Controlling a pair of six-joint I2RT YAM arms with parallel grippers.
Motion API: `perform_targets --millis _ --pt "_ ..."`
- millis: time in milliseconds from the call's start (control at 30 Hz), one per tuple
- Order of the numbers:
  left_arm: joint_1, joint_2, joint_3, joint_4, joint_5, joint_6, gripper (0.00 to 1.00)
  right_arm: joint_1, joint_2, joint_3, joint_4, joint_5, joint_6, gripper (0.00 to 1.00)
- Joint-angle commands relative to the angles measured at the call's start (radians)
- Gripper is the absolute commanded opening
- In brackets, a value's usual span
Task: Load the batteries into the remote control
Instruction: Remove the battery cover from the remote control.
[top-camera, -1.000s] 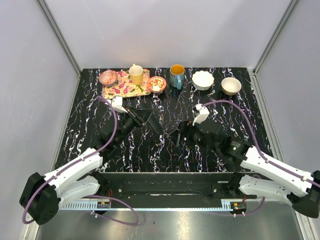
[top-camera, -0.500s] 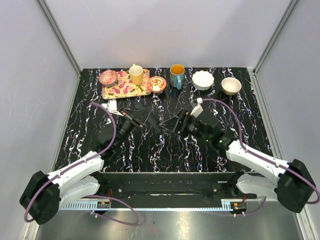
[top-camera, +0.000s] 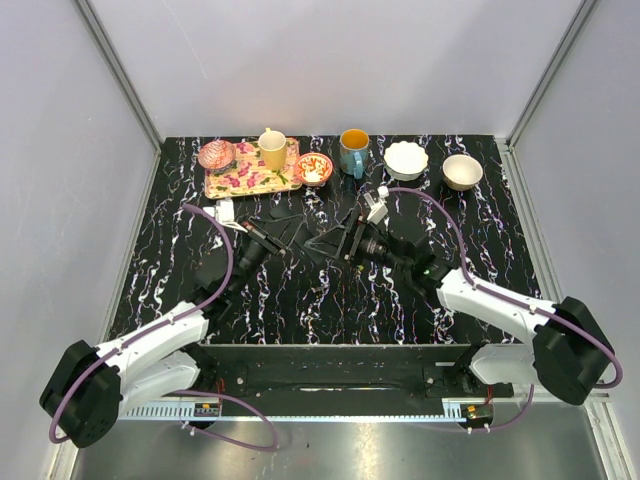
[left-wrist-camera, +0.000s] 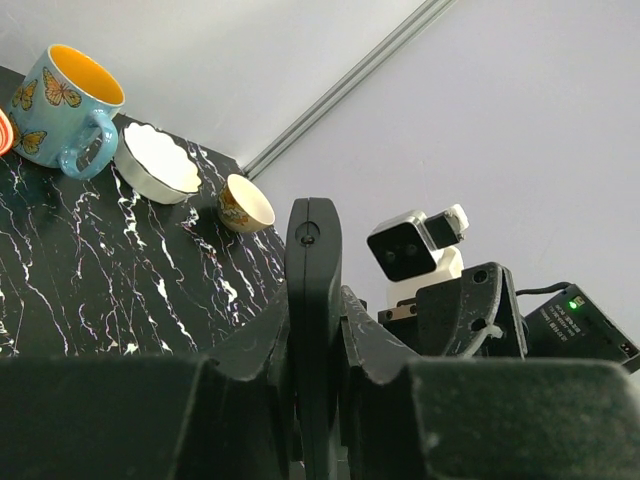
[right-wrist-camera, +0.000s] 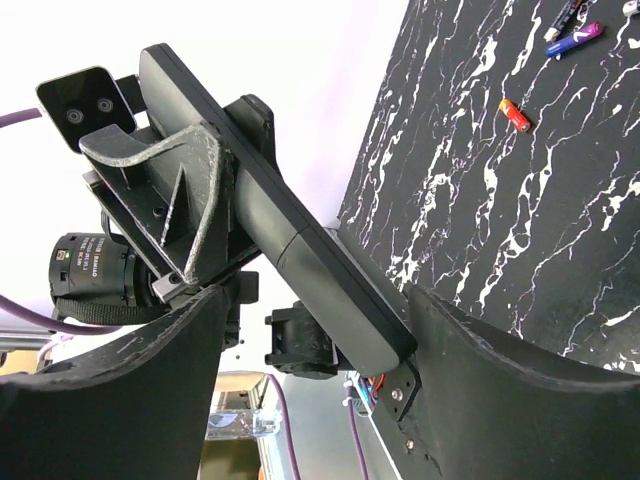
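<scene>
Just in front of the mug (top-camera: 352, 152), top view: the right gripper (top-camera: 347, 240) has swung in from further right and now sits nose-to-nose with the left gripper (top-camera: 270, 240), which hasn't moved. The remote control (top-camera: 312, 240) is held off the table (top-camera: 180, 250) between them, front-left of the mug.

Left wrist view: the left claw is pinched on the remote control, which stands up between its fingers. The mug is far off to the left.

Right wrist view: the right jaws are spread. The remote's free end lies in the gap, with no clamp that I can see. The batteries (right-wrist-camera: 513, 115) lie loose on the table, well apart from the remote; the mug is out of this view.

My read: this is setup for a handover or a two-handed brace. The battery slot isn't visible and nothing is loaded yet.
</scene>
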Motion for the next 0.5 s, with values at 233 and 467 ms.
perform_targets --millis 233,467 --pt "0.005 -0.028 0.002 0.061 0.009 0.001 0.0 -0.015 0.046 0.036 0.09 -0.036 0.045 0.68" --pt "0.005 -0.036 -0.004 0.061 0.003 -0.003 0.0 -0.014 0.046 0.026 0.093 -0.032 0.051 0.59"
